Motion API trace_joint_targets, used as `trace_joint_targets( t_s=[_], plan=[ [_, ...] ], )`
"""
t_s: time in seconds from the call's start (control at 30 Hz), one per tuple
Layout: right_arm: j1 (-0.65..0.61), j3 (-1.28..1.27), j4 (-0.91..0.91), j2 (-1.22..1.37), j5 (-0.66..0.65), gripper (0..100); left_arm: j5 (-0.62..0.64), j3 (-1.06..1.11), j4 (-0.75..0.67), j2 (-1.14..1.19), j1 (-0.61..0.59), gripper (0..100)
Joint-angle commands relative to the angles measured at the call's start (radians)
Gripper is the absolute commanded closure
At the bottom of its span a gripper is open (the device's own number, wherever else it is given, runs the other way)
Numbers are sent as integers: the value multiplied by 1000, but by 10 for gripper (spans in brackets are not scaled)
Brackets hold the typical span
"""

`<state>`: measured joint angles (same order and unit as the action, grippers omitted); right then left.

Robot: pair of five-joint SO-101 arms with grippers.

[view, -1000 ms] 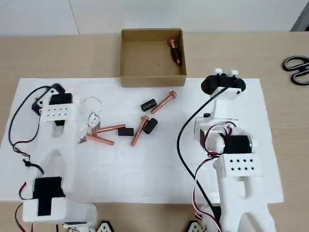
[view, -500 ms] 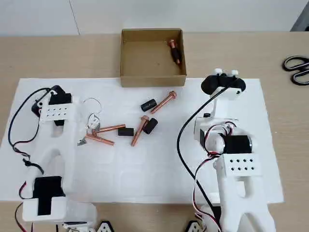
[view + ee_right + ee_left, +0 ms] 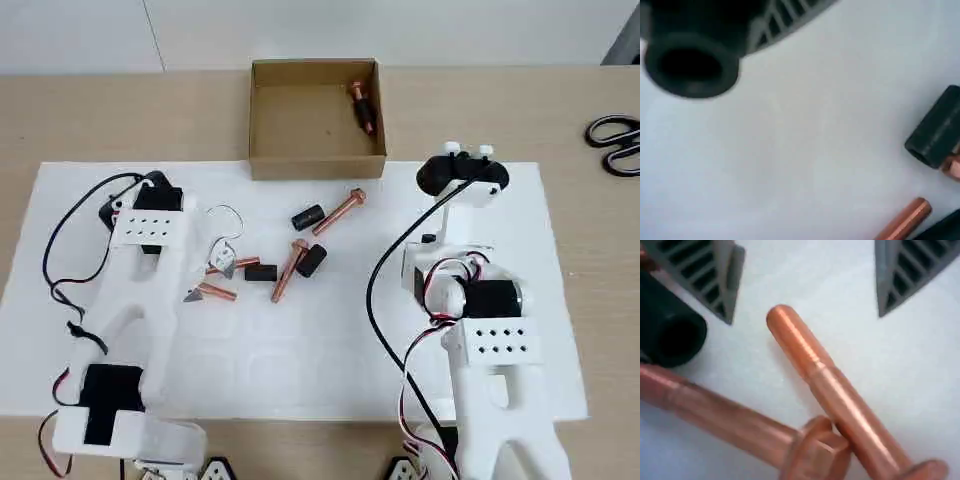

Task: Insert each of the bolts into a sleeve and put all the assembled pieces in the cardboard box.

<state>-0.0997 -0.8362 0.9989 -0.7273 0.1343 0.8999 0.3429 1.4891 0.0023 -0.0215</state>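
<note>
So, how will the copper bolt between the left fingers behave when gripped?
The bolt has a smooth round shaft, so it probably rolls if nudged. It looks like solid metal: likely stiff, heavy for its size. Its shiny surface may slip between the fingers.

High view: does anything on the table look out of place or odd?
Only the scissors stand out: they lie on the bare table at the right edge, off the white sheet, and the task does not use them.
</note>
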Motion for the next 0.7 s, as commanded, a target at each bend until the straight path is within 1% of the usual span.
trace_joint_targets(
  t_s=[0.0,0.1,0.33,0.47,0.67],
  plan=[
    [5,6,-25,-36,-6,994,3,-21,8,-5,5,819],
    [5,6,-25,-35,-6,994,3,-2,-14,-5,0,819],
    [5,6,-25,-36,-6,994,3,62,-100,-3,-83,819],
    [5,6,-25,-36,-6,994,3,114,-150,-3,-91,819],
    [5,6,-25,-36,-6,994,3,114,-157,-3,-94,819]
  ],
)
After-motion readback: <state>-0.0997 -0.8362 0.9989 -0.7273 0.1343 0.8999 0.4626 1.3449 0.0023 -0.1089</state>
